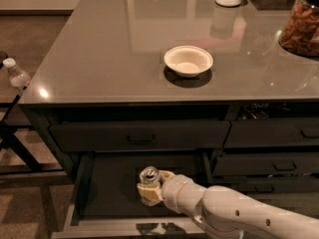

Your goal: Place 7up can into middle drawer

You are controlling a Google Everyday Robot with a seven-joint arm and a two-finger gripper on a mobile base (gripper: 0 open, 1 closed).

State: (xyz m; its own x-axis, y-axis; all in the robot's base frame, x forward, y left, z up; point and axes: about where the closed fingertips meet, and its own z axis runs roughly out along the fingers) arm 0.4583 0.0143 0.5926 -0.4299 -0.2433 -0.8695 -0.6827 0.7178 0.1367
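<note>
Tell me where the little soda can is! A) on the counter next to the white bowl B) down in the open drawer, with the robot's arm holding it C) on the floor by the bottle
B: the 7up can is down in the open middle drawer, gripped by the end effector, while the bowl sits up on the countertop without it.
</note>
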